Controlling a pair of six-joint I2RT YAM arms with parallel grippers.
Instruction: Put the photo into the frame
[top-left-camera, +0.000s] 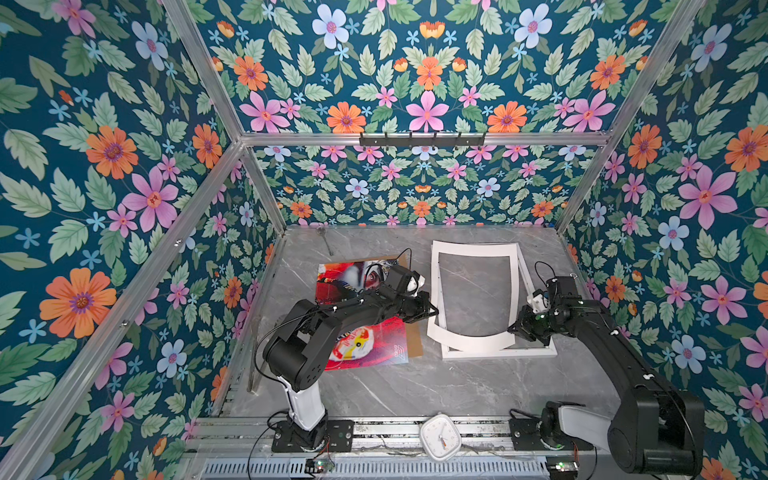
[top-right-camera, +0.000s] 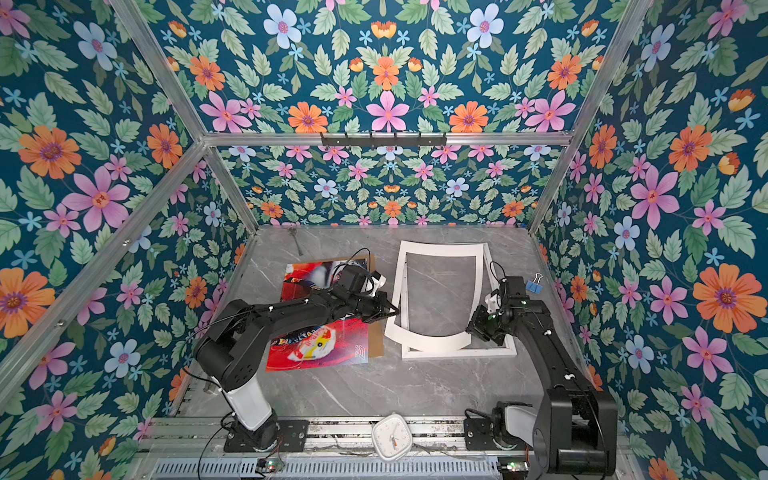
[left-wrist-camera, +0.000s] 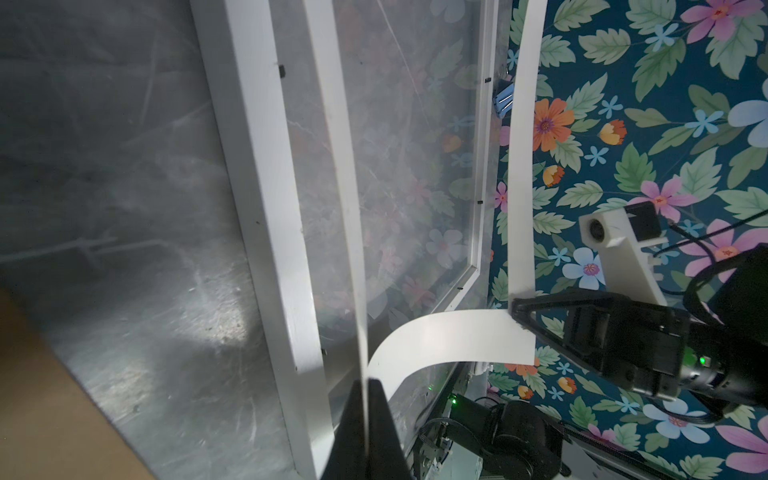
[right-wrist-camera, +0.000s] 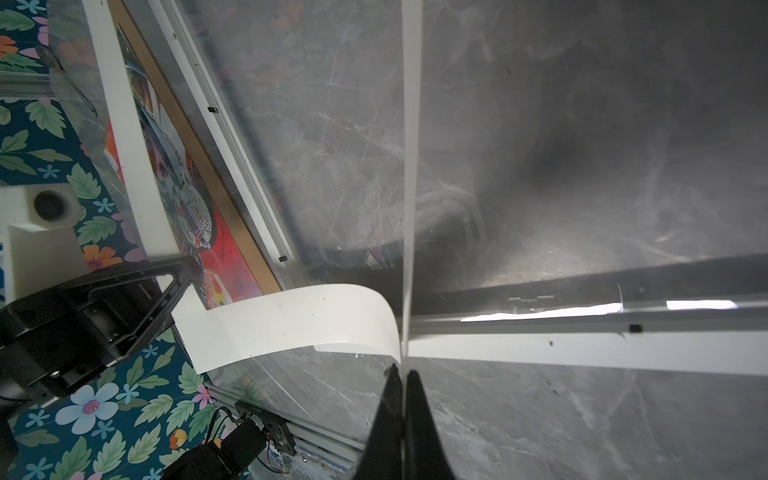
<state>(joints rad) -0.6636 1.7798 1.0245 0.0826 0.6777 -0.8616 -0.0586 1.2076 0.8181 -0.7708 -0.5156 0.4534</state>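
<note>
The photo (top-left-camera: 374, 340) (top-right-camera: 324, 347), red with helmeted faces, lies face up on a brown backing board (top-left-camera: 415, 338) left of centre, partly under my left arm. To its right the white frame (top-left-camera: 498, 353) (top-right-camera: 457, 352) lies flat on the grey table. Above the frame hangs a white mat board (top-left-camera: 473, 250) (top-right-camera: 440, 249), bowed, its near band sagging. My left gripper (top-left-camera: 434, 311) (left-wrist-camera: 365, 386) is shut on the mat's near left corner. My right gripper (top-left-camera: 512, 328) (right-wrist-camera: 403, 374) is shut on its near right corner. Both wrist views show the mat (left-wrist-camera: 449, 336) (right-wrist-camera: 291, 324) edge-on between the jaws.
A white clock (top-left-camera: 440, 436) lies on the front rail between the arm bases. A blue binder clip (top-right-camera: 533, 284) sits by the right wall behind the right arm. A metal utensil (top-left-camera: 326, 241) lies at the table's far left. Floral walls close three sides.
</note>
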